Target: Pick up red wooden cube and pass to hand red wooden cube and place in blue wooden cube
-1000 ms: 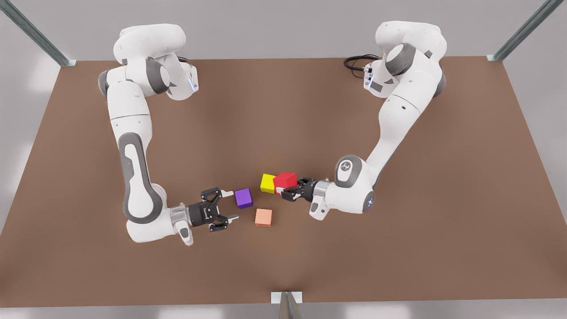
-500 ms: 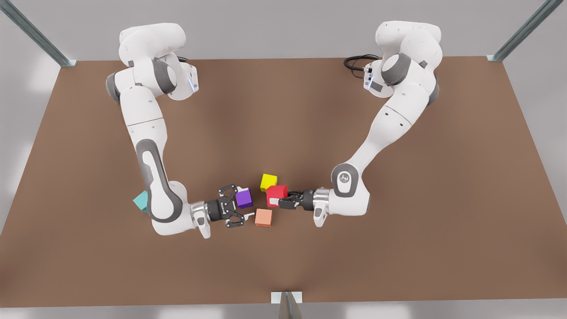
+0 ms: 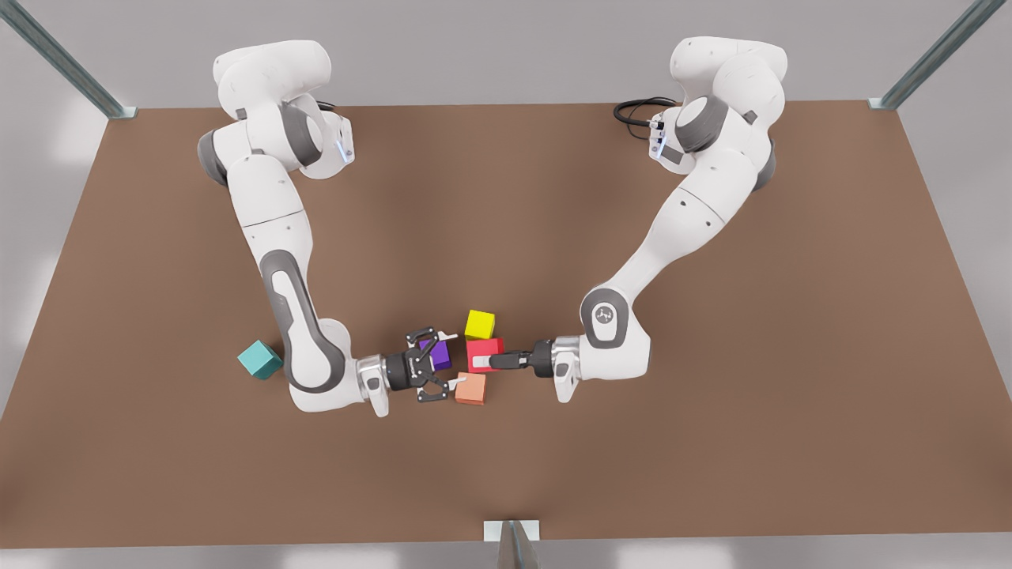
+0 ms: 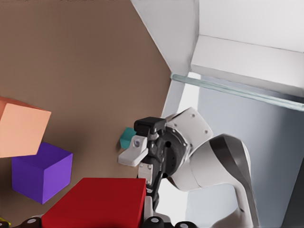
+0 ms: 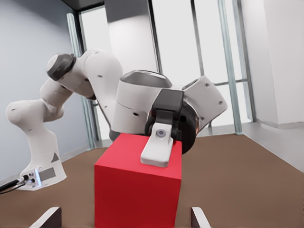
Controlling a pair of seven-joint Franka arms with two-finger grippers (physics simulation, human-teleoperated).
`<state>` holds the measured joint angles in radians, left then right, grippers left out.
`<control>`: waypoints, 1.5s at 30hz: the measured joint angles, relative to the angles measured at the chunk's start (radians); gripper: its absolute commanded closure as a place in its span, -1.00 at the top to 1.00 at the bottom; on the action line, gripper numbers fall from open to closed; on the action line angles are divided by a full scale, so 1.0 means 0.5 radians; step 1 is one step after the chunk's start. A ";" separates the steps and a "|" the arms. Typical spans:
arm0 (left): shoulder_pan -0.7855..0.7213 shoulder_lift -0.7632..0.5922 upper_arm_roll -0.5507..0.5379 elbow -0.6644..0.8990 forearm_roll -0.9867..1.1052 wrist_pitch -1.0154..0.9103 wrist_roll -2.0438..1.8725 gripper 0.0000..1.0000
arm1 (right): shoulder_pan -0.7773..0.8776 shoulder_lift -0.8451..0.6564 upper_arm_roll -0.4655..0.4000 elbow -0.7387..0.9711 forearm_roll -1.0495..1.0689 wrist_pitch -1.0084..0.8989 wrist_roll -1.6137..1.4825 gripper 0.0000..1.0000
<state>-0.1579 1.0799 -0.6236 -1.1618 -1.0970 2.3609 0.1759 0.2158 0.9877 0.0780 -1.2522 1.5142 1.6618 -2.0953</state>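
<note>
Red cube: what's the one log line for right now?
left gripper: shut on red wooden cube | right gripper: open, facing cube | blue wooden cube: on table

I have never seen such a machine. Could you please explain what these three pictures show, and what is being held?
Two white robot arms work over a brown table. One picture looks on from outside; the other two come from cameras on the arms' wrists. The left end effector, on the front view's right, grips the red wooden cube. The right end effector faces it, open. Nearby are a purple cube, a yellow cube and a salmon cube; the blue wooden cube sits apart.
</note>
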 measured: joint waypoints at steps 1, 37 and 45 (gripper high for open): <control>-0.001 0.000 0.000 0.000 -0.003 0.005 0.024 -0.06 | 0.006 0.004 0.000 0.001 0.007 0.005 -0.018 1.00; -0.030 0.025 0.001 0.013 -0.046 0.088 0.413 1.00 | 0.167 0.098 0.015 0.084 0.267 0.197 -0.243 0.09; 0.074 0.006 0.006 0.009 -0.026 0.070 0.511 1.00 | 0.166 0.097 0.013 0.082 0.267 0.207 -0.240 0.09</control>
<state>-0.1211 1.0831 -0.6205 -1.1572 -1.1100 2.3960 0.4315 0.2991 1.0363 0.0845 -1.2111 1.6477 1.7654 -2.2156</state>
